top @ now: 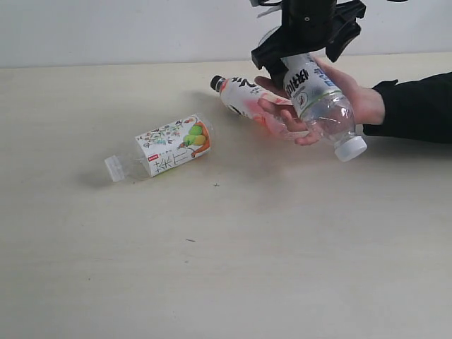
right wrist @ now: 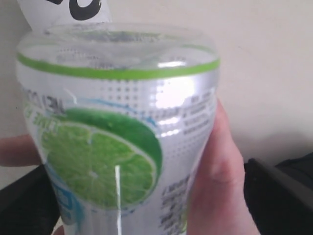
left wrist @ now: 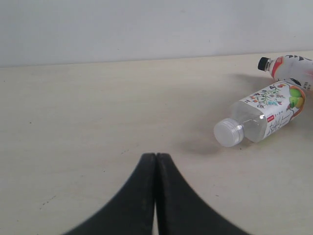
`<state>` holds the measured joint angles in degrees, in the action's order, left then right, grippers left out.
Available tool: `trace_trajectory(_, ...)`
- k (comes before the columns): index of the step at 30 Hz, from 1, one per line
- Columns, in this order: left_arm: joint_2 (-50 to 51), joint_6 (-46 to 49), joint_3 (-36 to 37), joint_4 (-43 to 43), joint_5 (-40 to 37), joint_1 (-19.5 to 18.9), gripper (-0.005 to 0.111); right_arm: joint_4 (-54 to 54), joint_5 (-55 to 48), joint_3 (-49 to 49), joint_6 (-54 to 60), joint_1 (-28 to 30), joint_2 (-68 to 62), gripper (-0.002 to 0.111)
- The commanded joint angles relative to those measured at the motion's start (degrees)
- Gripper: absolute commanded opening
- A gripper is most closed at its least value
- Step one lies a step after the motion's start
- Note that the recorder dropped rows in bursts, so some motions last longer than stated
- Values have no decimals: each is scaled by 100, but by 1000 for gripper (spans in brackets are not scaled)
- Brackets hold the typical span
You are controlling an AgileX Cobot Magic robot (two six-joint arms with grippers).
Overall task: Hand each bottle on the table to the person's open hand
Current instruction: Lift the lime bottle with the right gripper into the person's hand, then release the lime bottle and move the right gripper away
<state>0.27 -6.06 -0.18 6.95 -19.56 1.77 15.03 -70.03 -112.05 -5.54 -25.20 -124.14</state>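
My right claw (top: 305, 48) hangs spread at two o'clock over the person's open hand (top: 361, 102), which cups the green-and-white bottle (top: 319, 99), cap toward four o'clock. My left claw (left wrist: 155, 196) is pressed together. The label shows a lime slice; I cannot read its print.

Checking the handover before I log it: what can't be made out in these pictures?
- Exterior view: lower half of the pink bottle, hidden behind the person's hand and the lime bottle.
- Exterior view: upper part of the right robot hand, cut off by the top edge.
- Right wrist view: the lime bottle's cap, out of frame; the bottle fills the picture.
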Motion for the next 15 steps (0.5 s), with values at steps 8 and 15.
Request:
trace_trajectory(8,-27,-23,18,28,42,-14,3,28,6,-52,105,22,385,91)
trace_trajectory(15,-27,-23,18,28,42,-14,3,19,6,-52,105,22,748,91)
